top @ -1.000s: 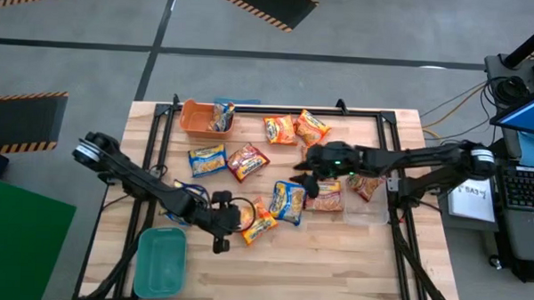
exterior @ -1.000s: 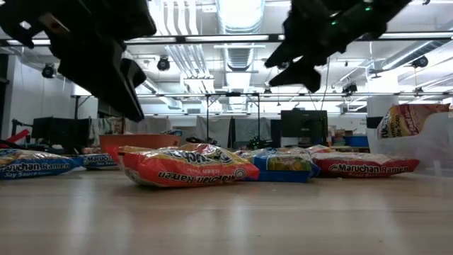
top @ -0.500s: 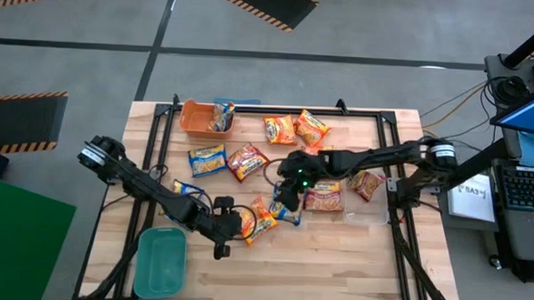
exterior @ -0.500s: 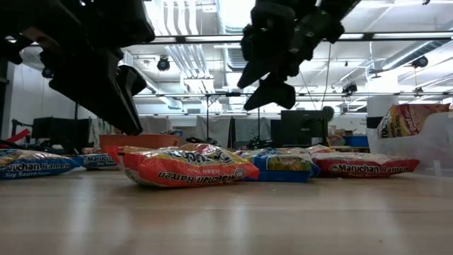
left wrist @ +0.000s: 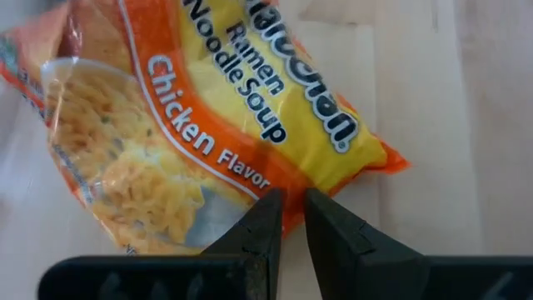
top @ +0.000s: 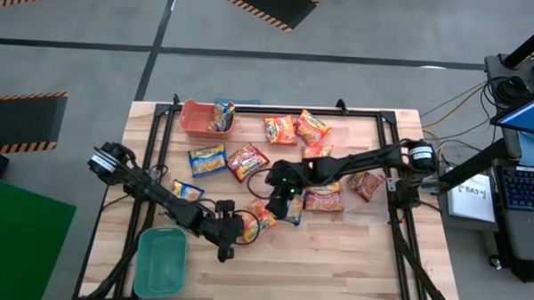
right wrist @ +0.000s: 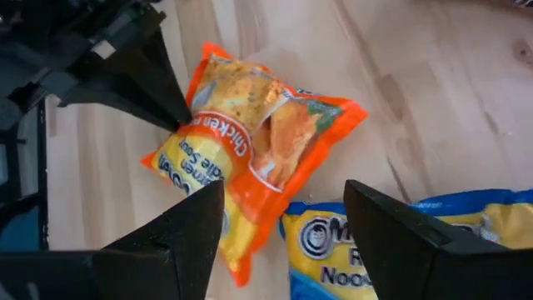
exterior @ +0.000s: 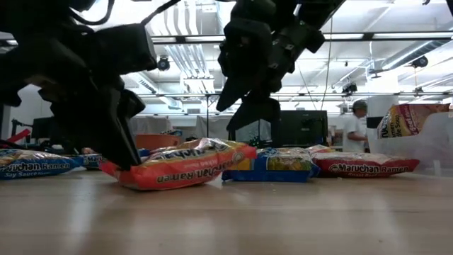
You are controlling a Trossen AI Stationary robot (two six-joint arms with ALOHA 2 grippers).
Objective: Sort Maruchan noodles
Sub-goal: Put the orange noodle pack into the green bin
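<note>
Left gripper (left wrist: 287,218) pinches orange chicken packet (left wrist: 216,125) (crinkly).

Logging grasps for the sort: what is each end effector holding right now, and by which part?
The left end effector pinches the orange chicken packet by its edge seam. The right end effector is open above the packets, holding nothing.

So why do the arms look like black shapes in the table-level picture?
Low view: the bright ceiling lights sit behind the arms, so both grippers go to silhouette, while the orange packet stays readable. Left wrist view: the gripper at the packet's edge is soft, the print sharp.
</note>
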